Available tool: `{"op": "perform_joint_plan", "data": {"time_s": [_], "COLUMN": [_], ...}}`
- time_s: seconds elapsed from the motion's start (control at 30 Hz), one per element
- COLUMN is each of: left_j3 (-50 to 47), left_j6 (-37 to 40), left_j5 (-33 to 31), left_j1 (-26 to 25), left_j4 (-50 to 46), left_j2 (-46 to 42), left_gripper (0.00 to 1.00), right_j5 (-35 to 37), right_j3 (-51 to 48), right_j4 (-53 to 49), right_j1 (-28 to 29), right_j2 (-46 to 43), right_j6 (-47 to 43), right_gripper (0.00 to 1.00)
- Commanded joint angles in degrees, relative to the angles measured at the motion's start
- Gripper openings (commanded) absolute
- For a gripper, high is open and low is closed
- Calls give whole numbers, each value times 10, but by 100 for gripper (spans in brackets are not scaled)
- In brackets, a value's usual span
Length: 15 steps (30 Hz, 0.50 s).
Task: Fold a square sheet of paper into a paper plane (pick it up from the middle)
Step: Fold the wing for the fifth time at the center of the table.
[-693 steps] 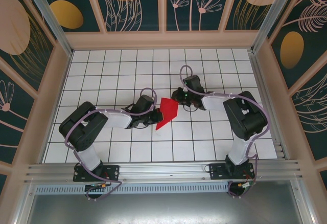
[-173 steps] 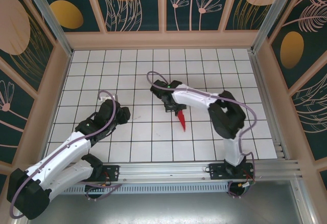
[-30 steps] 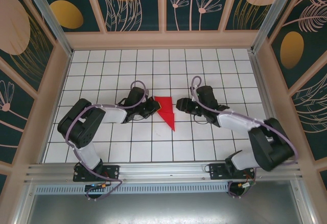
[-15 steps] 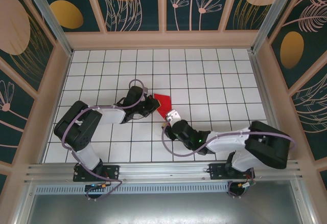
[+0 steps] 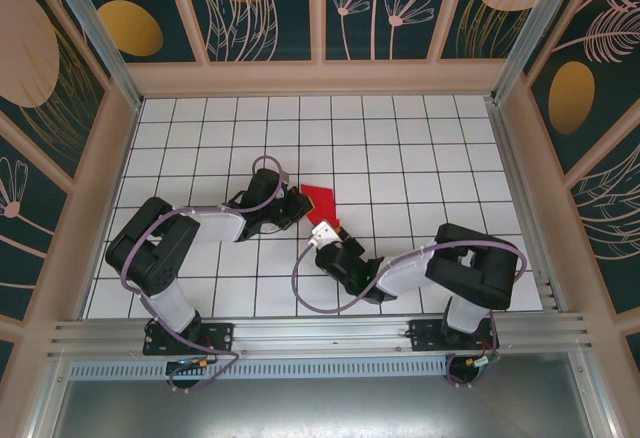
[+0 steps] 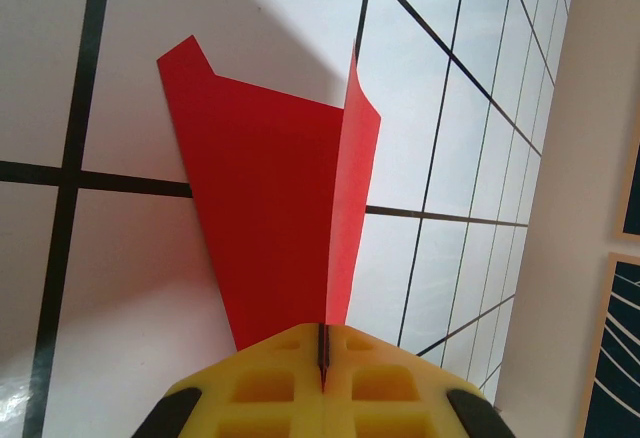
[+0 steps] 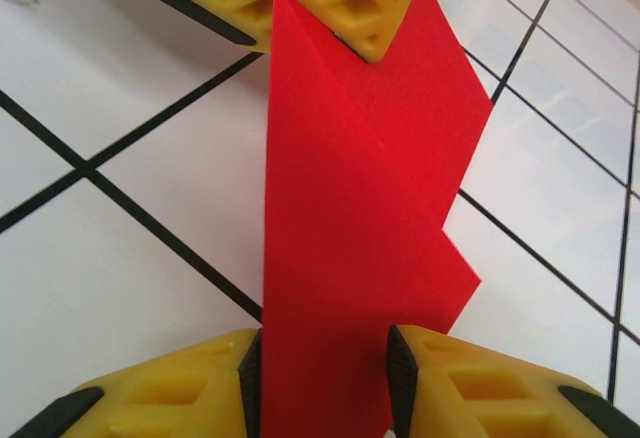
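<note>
Pinching hand: left hand (image 6: 322,343), yellow fingers (image 6: 265,383) pressed fully together on the crease of the paper plane (image 6: 280,198).
Right hand (image 7: 325,358): partly open, one finger on each side of the plane's narrower end, with red paper filling the gap between them.
Paper plane: near the middle of the white gridded bench (image 5: 400,148), stretched between the two hands, with one flap standing up along the crease.
Arms: both reach inward from the near edge, hands facing each other.
</note>
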Motion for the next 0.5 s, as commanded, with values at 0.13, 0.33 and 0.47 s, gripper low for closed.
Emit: {"op": "perform_joint_plan", "data": {"time_s": [0.13,0.33,0.47], "left_j3": [3,4,5], "left_j6": [8,9,10], "left_j5": [-1,-1,0], "left_j1": [4,4,4], "left_j4": [-11,-12,-12], "left_j2": [-11,-8,-6], "left_gripper": [2,2,3], "right_j5": [36,33,33], "right_j3": [15,21,25], "right_j4": [46,51,52], "right_j1": [5,4,3], "right_j2": [23,34,41], "right_j6": [-18,-17,-16], "right_gripper": [32,27,25]}}
